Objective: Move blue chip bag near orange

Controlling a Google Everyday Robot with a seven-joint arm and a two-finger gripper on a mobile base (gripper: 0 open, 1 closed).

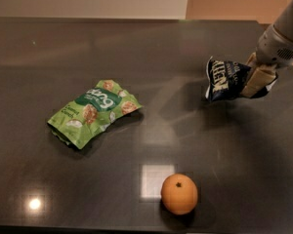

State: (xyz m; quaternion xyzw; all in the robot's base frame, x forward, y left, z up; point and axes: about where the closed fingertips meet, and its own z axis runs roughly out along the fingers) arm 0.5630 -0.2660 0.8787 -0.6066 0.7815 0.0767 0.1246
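1. My gripper (255, 85) is at the far right over the dark tabletop (136, 48), fingers pinched on the right edge of the blue chip bag (223, 80).
2. Bag is upright, white lettering showing.
3. Orange (179, 194) sits near the front edge, well apart from the bag.
4. Green snack bag (93, 112) lies flat, left of centre.

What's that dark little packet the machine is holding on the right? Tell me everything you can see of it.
It is a blue chip bag: small, dark navy, made of glossy crinkled foil, with white block lettering running sideways. It is turned up on edge rather than lying flat, over the right side of the dark table. The gripper grips its right edge, jaws shut on it. I cannot tell whether its lower edge touches the table.
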